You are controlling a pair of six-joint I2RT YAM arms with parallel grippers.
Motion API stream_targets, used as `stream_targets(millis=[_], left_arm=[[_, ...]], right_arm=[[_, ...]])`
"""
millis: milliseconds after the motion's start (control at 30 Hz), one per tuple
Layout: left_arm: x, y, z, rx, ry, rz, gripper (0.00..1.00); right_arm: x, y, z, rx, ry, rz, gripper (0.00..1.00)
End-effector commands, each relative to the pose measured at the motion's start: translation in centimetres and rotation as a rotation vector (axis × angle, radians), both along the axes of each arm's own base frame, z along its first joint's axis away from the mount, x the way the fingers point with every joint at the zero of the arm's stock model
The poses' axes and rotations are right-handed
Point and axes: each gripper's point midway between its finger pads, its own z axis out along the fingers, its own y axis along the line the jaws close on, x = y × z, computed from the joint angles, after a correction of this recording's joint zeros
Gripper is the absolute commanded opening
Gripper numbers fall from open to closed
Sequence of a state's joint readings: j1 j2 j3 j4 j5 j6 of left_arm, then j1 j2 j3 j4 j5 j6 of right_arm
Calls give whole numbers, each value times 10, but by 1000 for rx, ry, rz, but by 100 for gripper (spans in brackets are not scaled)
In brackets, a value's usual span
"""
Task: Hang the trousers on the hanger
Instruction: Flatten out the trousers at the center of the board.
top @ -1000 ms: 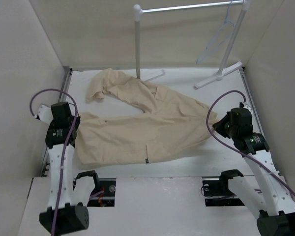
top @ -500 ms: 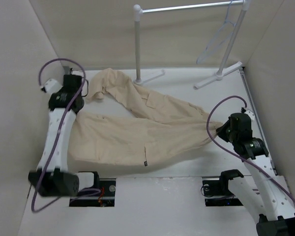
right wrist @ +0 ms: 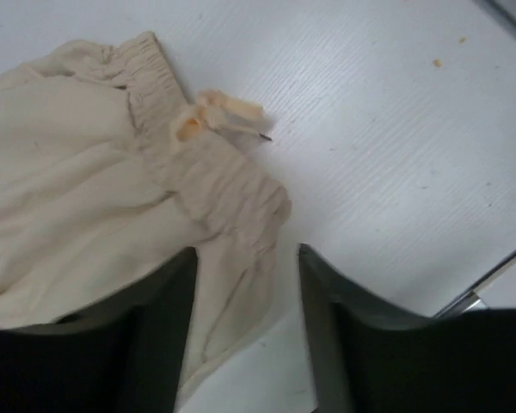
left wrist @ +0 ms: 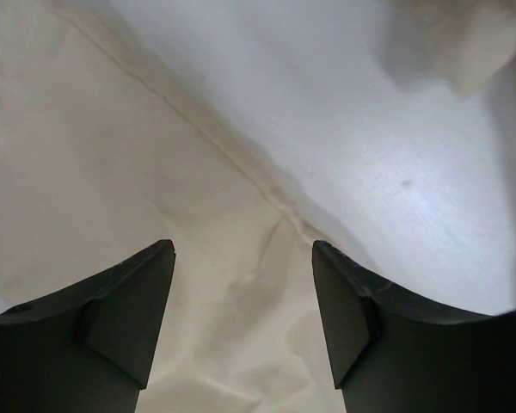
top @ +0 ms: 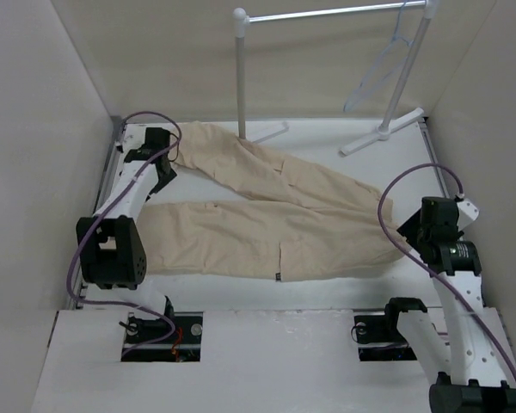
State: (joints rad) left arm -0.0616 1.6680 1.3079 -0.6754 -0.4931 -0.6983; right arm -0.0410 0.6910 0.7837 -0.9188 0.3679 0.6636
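Observation:
The beige trousers (top: pixel 275 215) lie spread flat on the table, both legs running left and the waist at the right. My left gripper (top: pixel 165 172) hovers open over the far edge of the near leg; in its wrist view the cloth (left wrist: pixel 112 172) lies loose below the parted fingers (left wrist: pixel 243 258). My right gripper (top: pixel 410 231) stands open at the waist. The gathered waistband (right wrist: pixel 215 189) with its drawstring (right wrist: pixel 224 112) lies between those fingers (right wrist: pixel 245 258), unclamped. The pale hanger (top: pixel 378 69) hangs from the rack rail at the back right.
A white-poled garment rack (top: pixel 239 69) stands at the back, its right foot (top: pixel 383 133) on the table. Tall walls close in on the left, right and rear. Bare white table (right wrist: pixel 396 129) shows right of the waistband.
The trousers got stretched out flat: my left arm swung to the far left corner, my right arm drew back to the right. Both grippers then opened and let go of the cloth.

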Motion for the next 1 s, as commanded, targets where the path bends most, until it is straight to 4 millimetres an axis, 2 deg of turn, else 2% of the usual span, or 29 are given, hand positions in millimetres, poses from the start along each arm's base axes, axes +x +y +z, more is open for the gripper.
stream_targets(millis=[0,67,133,200,267,333,433,533,633,767,900,967], left_arm=[[29,12,46,-73,-235,57,63],[50,14,42,-133,-289,84,63],[70,20,29,-213,-340,143,63],[96,21,12,-347,-389,192,63],[117,17,4,-442,-418,214,63],[133,13,6,-493,-467,228,62],[147,14,15,-511,-565,248,63],[154,15,18,-543,-652,274,62],[156,15,22,-569,-735,289,53],[146,17,24,-584,-799,311,39],[144,25,26,-573,-824,331,40],[142,28,32,-565,-848,340,45]], right_arm=[[11,-23,45,-111,-74,-67,68],[21,-22,61,-102,-119,-63,74],[36,-11,77,-75,-185,-14,72],[51,7,84,-44,-234,65,55],[65,30,80,-6,-237,161,17],[73,51,66,30,-193,244,8],[79,86,48,73,-147,355,10],[80,117,39,100,-138,438,12],[77,138,27,120,-100,493,13],[76,145,16,129,-66,504,15],[77,147,16,129,-61,517,19],[79,145,16,129,-59,516,22]])
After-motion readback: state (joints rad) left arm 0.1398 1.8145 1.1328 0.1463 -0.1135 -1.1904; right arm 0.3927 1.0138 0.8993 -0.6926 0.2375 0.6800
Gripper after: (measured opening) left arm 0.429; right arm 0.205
